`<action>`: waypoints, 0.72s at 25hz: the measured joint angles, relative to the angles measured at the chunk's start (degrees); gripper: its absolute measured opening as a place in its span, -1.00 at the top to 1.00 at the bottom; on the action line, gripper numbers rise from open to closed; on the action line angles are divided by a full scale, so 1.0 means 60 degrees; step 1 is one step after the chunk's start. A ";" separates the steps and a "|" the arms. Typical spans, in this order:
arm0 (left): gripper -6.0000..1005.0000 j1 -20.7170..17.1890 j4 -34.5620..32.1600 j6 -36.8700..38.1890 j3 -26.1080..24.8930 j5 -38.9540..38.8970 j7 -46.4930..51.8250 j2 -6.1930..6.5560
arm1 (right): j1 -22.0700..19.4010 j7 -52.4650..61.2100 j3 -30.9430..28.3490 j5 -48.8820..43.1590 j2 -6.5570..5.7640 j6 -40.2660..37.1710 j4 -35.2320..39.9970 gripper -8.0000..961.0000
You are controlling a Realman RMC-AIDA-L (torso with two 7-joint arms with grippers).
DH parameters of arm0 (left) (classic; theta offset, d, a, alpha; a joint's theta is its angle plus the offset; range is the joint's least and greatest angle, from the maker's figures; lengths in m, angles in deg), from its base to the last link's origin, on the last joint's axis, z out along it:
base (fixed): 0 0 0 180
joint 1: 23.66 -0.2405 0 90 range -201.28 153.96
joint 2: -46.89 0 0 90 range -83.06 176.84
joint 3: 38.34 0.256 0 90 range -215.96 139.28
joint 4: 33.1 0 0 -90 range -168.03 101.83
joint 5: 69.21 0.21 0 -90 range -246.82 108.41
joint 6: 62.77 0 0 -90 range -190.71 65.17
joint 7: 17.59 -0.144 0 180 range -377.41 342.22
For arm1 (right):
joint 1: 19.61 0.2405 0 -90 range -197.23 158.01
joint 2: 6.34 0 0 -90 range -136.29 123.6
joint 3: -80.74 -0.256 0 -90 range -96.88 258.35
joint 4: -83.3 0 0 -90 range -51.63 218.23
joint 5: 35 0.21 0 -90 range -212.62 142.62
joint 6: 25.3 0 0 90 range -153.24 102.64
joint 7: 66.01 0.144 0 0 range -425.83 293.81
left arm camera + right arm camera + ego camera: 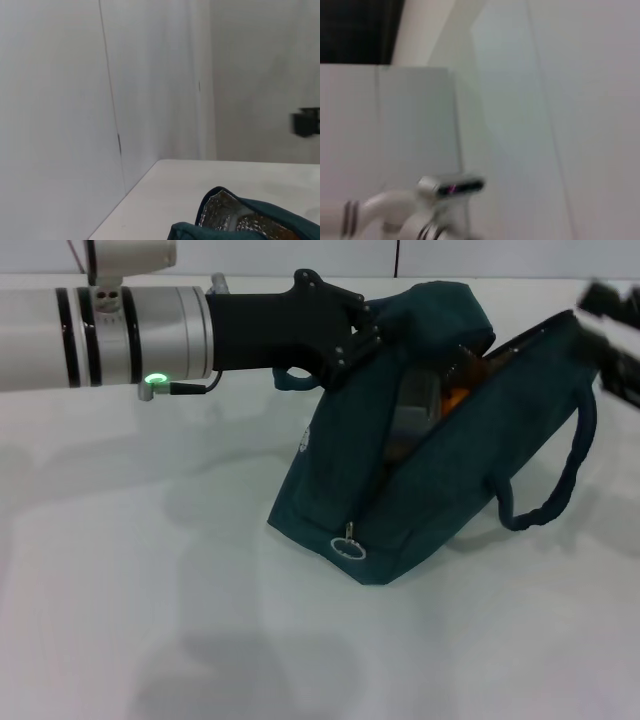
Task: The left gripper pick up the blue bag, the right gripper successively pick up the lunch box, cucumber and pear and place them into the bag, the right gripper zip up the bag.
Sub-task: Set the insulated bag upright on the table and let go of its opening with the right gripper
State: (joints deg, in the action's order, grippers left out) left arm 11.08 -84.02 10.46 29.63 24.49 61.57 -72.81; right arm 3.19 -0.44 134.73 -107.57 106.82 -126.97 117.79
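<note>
Left end effector (362, 332) clamped shut, arm level; right end effector (612, 308) blurred, far right.

One dark teal-blue fabric bag (400, 490) with two rolled loop handles stands on one white table (150, 620). Two black two-fingered claws show: the silver-wristed left gripper (362, 332) and the right gripper (615, 315).

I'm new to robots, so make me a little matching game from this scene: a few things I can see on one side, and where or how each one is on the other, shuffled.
Things:
1. left gripper
2. blue bag
3. silver ring pull
4. right gripper

States or places:
A. hangs at the bag's low near end
B. at the right edge of the head view, apart from the bag, blurred
C. pinches the bag's top edge
D. rests tilted on the white table, mouth gaping, something orange inside

Pairs: 1-C, 2-D, 3-A, 4-B
</note>
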 joint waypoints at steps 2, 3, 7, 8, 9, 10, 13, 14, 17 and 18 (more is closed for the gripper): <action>0.89 -0.0004 0.0008 -0.0018 -0.0012 0.0019 -0.0005 -0.0001 | -0.0281 0.0478 0.0052 -0.0711 -0.0168 -0.0175 0.0291 -0.04; 0.89 -0.0008 0.0011 -0.0022 -0.0014 0.0024 -0.0007 0.0000 | -0.0355 0.0722 0.0048 -0.1128 -0.0235 -0.0204 0.0377 -0.04; 0.89 -0.0020 0.0019 -0.0063 -0.0004 0.0056 -0.0010 0.0009 | -0.0413 0.1098 -0.0014 -0.2403 -0.0214 0.0004 0.0312 -0.04; 0.89 -0.0019 0.0020 -0.0087 0.0006 0.0060 -0.0015 0.0011 | -0.0414 0.1106 -0.0016 -0.2610 -0.0148 0.0178 0.0296 -0.04; 0.89 -0.0015 0.0021 -0.0098 0.0013 0.0059 -0.0021 0.0011 | -0.0403 0.1107 0.0021 -0.2829 -0.0015 0.0369 0.0282 -0.04; 0.89 -0.0014 0.0020 -0.0107 0.0014 0.0060 -0.0029 0.0011 | -0.0365 0.1108 0.0054 -0.3162 0.0130 0.0661 0.0289 -0.04; 0.89 0.0010 0.0035 -0.0118 0.0017 0.0060 -0.0054 0.0014 | -0.0145 0.1108 0.0349 -0.3639 0.0336 0.1135 0.0193 -0.04; 0.89 0.0025 0.0051 -0.0122 0.0018 0.0060 -0.0062 0.0015 | -0.0025 0.1108 0.0506 -0.3682 0.0342 0.1264 0.0071 -0.04; 0.89 0.0061 0.0096 -0.0123 0.0022 0.0060 -0.0074 0.0015 | 0.0294 0.1111 0.0654 -0.3671 0.0365 0.1552 -0.0275 -0.04; 0.89 0.0064 0.0104 -0.0123 0.0023 0.0060 -0.0082 0.0013 | 0.0363 0.1111 0.0658 -0.3671 0.0373 0.1605 -0.0347 -0.04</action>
State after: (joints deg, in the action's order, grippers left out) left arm 11.46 -83.39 9.72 29.76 24.85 61.08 -72.74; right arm 5.37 6.23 138.68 -129.60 109.06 -117.34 115.71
